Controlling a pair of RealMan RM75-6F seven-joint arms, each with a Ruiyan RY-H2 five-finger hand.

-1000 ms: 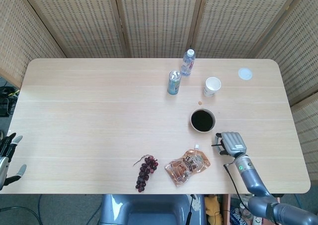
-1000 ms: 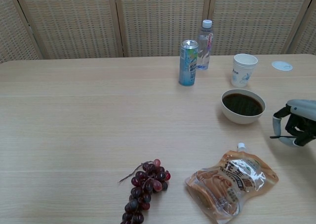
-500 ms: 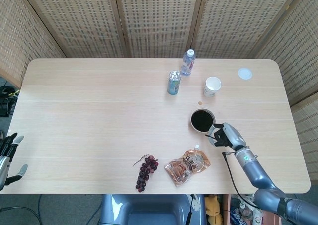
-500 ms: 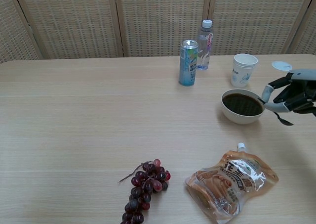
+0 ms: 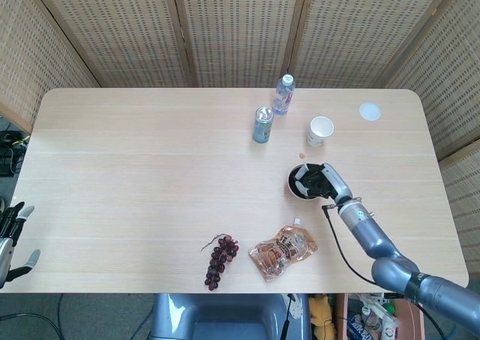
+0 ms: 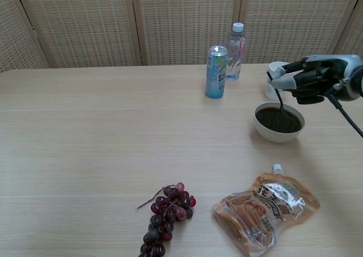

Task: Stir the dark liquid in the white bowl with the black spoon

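Note:
The white bowl (image 6: pixel 279 131) of dark liquid (image 6: pixel 278 119) sits on the table right of centre, also seen in the head view (image 5: pixel 293 191). My right hand (image 6: pixel 311 75) hovers just above the bowl and holds the black spoon (image 6: pixel 278 98), whose thin handle hangs down with its tip in the liquid. In the head view the right hand (image 5: pixel 321 181) covers most of the bowl. My left hand (image 5: pixel 10 235) rests off the table's near-left edge, fingers apart and holding nothing.
Behind the bowl stand a paper cup (image 6: pixel 276 75), a drink can (image 6: pixel 216 71) and a water bottle (image 6: pixel 236 43). A snack pouch (image 6: pixel 265 209) and a bunch of grapes (image 6: pixel 167 214) lie near the front edge. A white lid (image 5: pixel 370 112) lies at the far right.
My right hand has lifted from the table beside the bowl and swung left to above it, carrying the spoon, whose tip now dips into the liquid. The left hand has stayed put.

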